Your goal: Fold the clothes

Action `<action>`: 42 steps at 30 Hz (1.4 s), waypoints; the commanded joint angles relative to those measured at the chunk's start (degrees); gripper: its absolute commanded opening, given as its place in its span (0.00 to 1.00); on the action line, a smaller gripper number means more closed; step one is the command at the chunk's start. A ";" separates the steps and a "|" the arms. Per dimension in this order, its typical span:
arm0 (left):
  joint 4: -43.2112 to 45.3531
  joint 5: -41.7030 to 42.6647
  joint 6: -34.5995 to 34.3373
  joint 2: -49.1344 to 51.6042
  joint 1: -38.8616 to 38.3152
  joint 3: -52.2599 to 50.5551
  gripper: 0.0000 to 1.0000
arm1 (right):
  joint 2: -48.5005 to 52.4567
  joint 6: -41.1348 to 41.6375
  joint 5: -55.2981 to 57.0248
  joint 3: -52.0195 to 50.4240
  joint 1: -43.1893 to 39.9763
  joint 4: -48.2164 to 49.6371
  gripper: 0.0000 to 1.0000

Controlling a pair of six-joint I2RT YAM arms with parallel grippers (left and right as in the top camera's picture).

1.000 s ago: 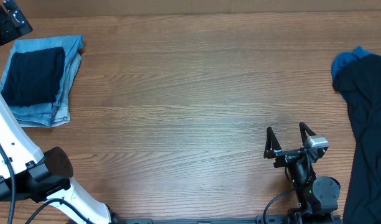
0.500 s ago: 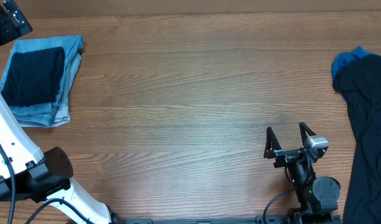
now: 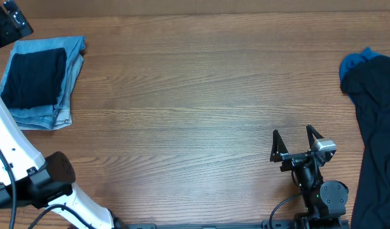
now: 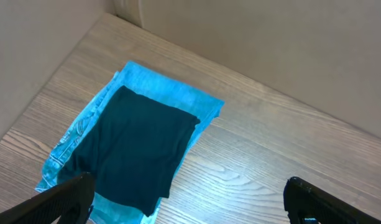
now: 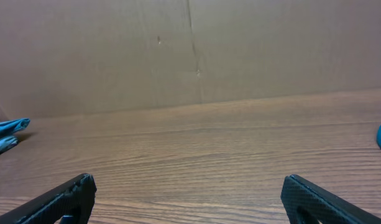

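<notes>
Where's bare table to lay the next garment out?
Bare: the whole middle of the table, from the folded stack across to the dark pile. Crowded: left edge with the left arm, near right by the right gripper.

Table (image 3: 195, 95) centre open, folded stack (image 3: 39, 79) far left, dark garment (image 3: 379, 127) right edge

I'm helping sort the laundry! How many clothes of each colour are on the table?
Dark navy: 2 (folded dark navy garment, loose dark navy garment)
Light blue: 1 (denim garment)
Bright blue: 1 (bright blue cloth, mostly hidden)
Total: 4
</notes>
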 commanded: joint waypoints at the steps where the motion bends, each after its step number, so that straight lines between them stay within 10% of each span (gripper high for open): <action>1: 0.04 0.17 -0.57 -10.62 -0.11 0.07 1.00 | -0.61 0.24 -0.33 -0.61 -0.17 0.24 1.00; 23: -18.56 4.31 -0.59 -53.09 -0.17 -2.73 1.00 | -0.61 0.24 -0.33 -0.61 -0.17 0.24 1.00; 34: -12.66 5.20 -1.05 -67.49 -2.64 -41.92 1.00 | -0.61 0.24 -0.33 -0.61 -0.17 0.24 1.00; 42: 22.10 10.86 -7.48 -77.42 -2.64 -79.71 1.00 | -0.61 0.24 -0.35 -0.61 -0.17 0.24 1.00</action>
